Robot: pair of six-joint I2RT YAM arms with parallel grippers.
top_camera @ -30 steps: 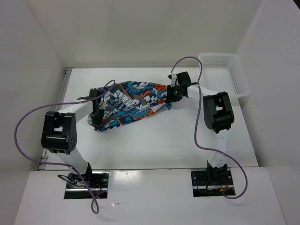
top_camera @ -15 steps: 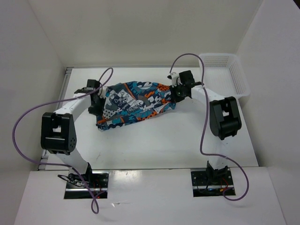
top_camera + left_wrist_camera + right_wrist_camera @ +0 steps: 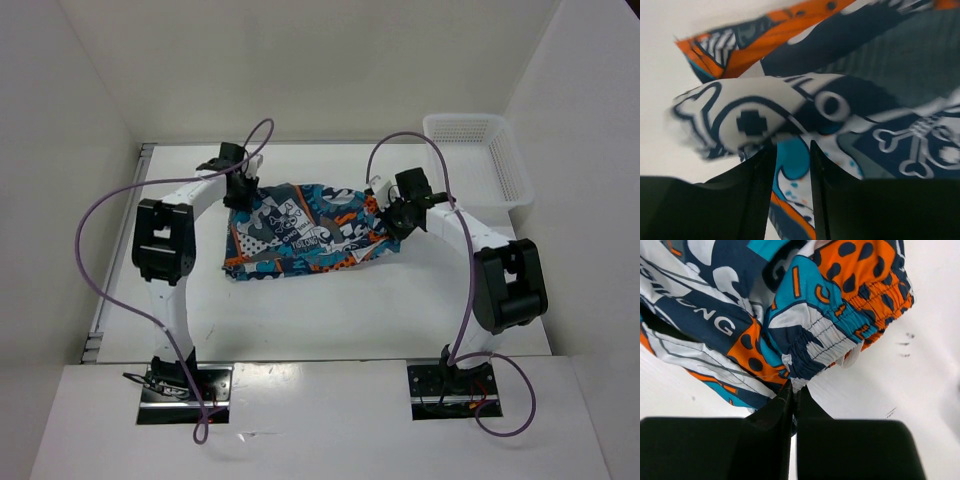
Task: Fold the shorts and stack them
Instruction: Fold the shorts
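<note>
Left claw (image 3: 240, 182): part open at the upper left corner of the shorts; in the wrist view a strip of teal cloth shows through the gap between the two fingers (image 3: 757, 175)
Shorts (image 3: 305, 232): lying as a crumpled band across the middle of the table (image 3: 330, 320), held only at the right end, with wrinkles along the lower edge; not yet folded
Right claw (image 3: 794, 388): clamped on the elastic waistband edge at the right end of the cloth; fingers almost meet on a thin bite
Step in hand: judged to be stretching the cloth flat before the first fold
Procedure: once the left claw holds the cloth too, move both claws together under equal, light tension; set the cloth flat on the table before releasing; avoid jerks, as the thin right bite may slip
White mesh basket (image 3: 510, 170): upper right of the top frame, well apart from the cloth; not in the fold path
Purple cables (image 3: 100, 210): one loop over each arm; the left loop passes close to the left claw
Obstruction: judged to be the arms themselves; a fold across the centre risks bringing the wrists together
</note>
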